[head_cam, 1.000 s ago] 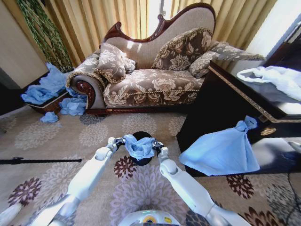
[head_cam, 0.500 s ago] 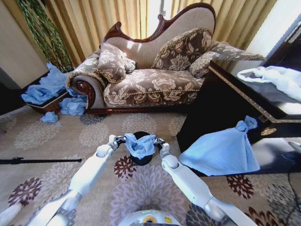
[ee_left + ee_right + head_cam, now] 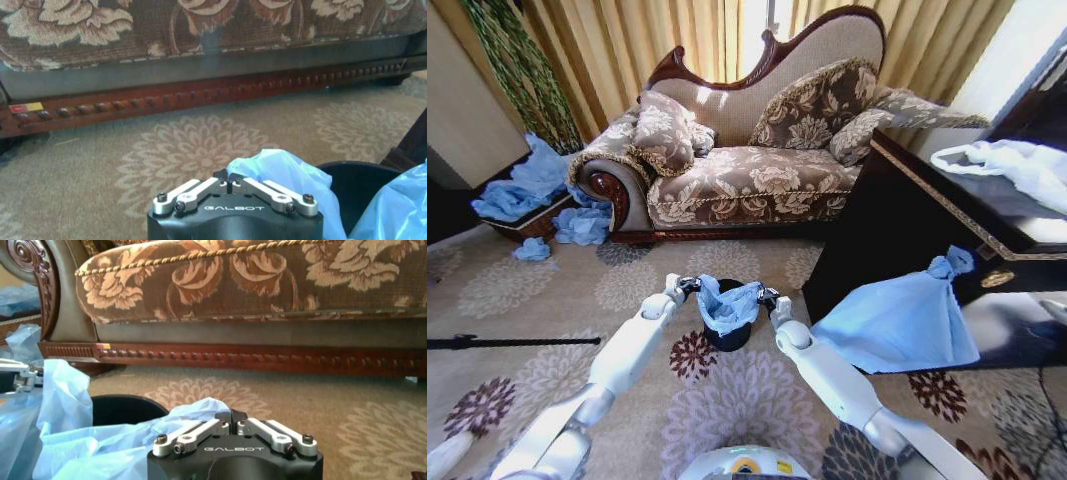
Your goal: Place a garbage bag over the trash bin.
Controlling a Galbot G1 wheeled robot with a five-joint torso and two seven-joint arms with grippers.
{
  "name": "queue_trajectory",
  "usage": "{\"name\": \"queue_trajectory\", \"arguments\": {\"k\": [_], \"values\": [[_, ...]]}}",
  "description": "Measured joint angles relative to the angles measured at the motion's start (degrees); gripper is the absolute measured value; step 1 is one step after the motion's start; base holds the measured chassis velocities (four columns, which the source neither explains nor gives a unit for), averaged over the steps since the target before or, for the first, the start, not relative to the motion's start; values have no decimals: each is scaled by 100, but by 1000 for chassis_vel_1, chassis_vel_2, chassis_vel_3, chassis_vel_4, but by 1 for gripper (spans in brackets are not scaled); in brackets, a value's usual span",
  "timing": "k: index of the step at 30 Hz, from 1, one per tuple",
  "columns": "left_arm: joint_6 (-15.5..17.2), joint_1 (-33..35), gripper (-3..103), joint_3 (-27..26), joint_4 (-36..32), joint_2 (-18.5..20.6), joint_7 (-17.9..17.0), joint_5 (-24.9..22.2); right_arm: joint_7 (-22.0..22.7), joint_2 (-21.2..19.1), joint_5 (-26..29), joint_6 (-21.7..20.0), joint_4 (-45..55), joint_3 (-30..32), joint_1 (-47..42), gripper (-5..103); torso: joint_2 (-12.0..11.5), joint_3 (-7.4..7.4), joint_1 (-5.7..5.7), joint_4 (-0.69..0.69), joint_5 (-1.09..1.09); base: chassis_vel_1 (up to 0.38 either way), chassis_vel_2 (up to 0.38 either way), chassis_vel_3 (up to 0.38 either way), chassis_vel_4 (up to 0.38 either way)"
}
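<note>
While the sofa [image 3: 747, 150] is filling the back of the room and the carpet [image 3: 547, 380] is spreading under everything, the black bin [image 3: 727, 335] is standing upright on the floor just in front of the robot, its long axis running straight up and its mouth facing the ceiling. The light-blue garbage bag [image 3: 728, 305] is hanging over that mouth, stretched sideways between the two arms, with its opening pointing up above the bin and its loose body sagging into it. The left gripper [image 3: 687, 286] is pinching the bag's edge on the bin's left side, fingers closed on the plastic. The right gripper [image 3: 765, 295] is doing the same on the right side. In the left wrist view the bin's dark rim [image 3: 360, 172] is showing beside the clamped plastic [image 3: 280, 165]. To do this step well, I judge both arms should be keeping the film taut and level, spreading it wider than the rim, and lowering evenly so neither side is slipping inside.
</note>
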Motion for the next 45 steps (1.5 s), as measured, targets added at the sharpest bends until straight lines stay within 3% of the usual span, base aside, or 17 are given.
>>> {"name": "queue_trajectory", "arguments": {"k": [15,24,29,45], "values": [[186,-90,0,-105,138,-22,-548,-174,-25,132,-109,42,-423,172,112,0,0,0,-1,0,0,0,0,0,0],[446,-118,0,-149,174,-171,-939,-279,158,177,-125,-28,-547,265,153,0,1,-1,-1,0,-1,0,0,0,0],[618,-126,0,-165,257,-250,-1153,-279,16,128,-114,-143,-674,326,149,0,1,0,-1,-1,-1,0,0,0,0],[811,184,0,-222,85,-180,-1021,-249,-695,-4,-245,-108,-823,383,2,0,1,-1,-1,0,-1,0,0,0,0]]}}
